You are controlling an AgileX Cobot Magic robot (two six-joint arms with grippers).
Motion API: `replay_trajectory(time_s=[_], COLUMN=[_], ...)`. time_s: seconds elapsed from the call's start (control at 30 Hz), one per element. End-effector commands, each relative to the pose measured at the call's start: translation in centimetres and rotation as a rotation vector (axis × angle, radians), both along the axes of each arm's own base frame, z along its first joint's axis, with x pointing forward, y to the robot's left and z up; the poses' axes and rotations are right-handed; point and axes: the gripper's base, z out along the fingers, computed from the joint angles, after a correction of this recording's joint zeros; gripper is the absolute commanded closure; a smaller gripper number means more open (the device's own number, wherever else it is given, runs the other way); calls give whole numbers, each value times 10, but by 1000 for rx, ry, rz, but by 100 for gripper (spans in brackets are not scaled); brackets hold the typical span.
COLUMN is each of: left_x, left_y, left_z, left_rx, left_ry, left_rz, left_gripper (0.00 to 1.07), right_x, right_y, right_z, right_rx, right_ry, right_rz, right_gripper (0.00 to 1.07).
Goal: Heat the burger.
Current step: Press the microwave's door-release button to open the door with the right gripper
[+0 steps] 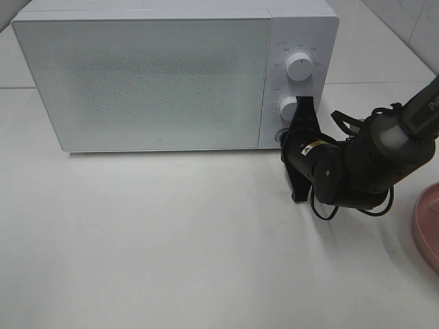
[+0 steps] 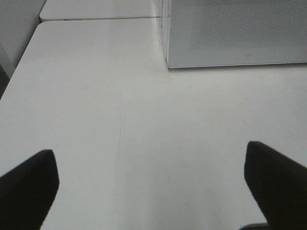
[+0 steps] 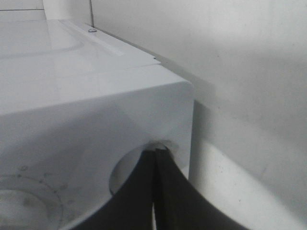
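Right pincer [image 3: 155, 157]: jaws clenched flat together, nothing between them. The joined tips sit in the round button recess [image 3: 125, 173] at the bottom corner of the microwave [image 1: 151, 75] control panel. Judgement: a closed pair makes one stiff poker, better for pushing a small button than spread fingers. This looks like the door-release press.

- Lower dial [image 1: 288, 107] lies just beside the tips, upper dial [image 1: 299, 66] further up the panel. Neither is gripped.
- Door is closed. Its frosted front hides the interior.
- Pink plate [image 1: 429, 223] lies to the right of the right pincer, near the arm's elbow at the view's edge. The visible part is bare.

Left pincer [image 2: 151, 191]: released, fingers wide apart, empty, over bare table [image 2: 144, 96]. The microwave's near corner is ahead of it and well apart. Judgement: parked clear so the door can swing.

Burger: not visible in any view. It may be inside the microwave or out of frame; cannot tell.

Risk: tips slipping off the recess onto the panel.
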Motion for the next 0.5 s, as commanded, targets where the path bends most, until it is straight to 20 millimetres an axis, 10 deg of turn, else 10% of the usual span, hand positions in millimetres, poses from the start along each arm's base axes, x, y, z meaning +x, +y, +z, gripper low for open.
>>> replay_trajectory(time_s=[0.03,0.5], left_x=[-1,-1], left_y=[-1,-1], left_z=[1,1], left_rx=[-5,-5], left_ry=[-19,-19], left_rz=[-2,-2], left_gripper=[9,9], right_x=[10,32], right_y=[0,6], right_z=[14,38], right_rx=[15,49], right_ry=[-125,-285], right_rz=[-28,-75], right_gripper=[107,107])
